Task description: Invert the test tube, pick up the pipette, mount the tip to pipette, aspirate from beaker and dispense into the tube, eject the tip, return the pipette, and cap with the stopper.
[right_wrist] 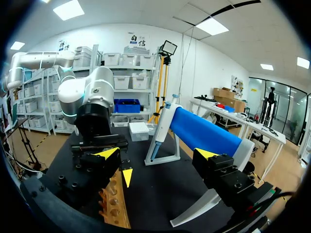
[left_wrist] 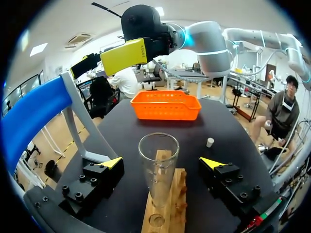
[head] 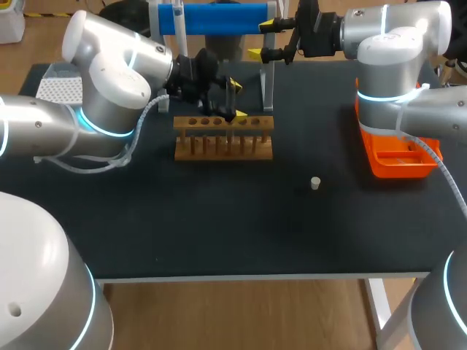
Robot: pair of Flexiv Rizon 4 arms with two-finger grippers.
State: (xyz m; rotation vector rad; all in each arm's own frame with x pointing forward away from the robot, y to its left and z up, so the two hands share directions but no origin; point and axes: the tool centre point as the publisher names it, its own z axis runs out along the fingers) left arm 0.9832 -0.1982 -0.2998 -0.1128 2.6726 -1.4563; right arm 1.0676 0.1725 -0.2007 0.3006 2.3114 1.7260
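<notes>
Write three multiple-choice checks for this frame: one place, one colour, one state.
1. The stopper lies: A on the bare table, between rack and basket; B in the rack; C in the basket.
2. Basket colour: A blue; B green; C orange.
3. Around the test tube, the left gripper is: A shut on it; B open, fingers clear of the glass; C holding a pipette instead.
Key: A, it sits alone on the dark tabletop; C, orange in head and left wrist views; B, gaps show either side of the glass.
</notes>
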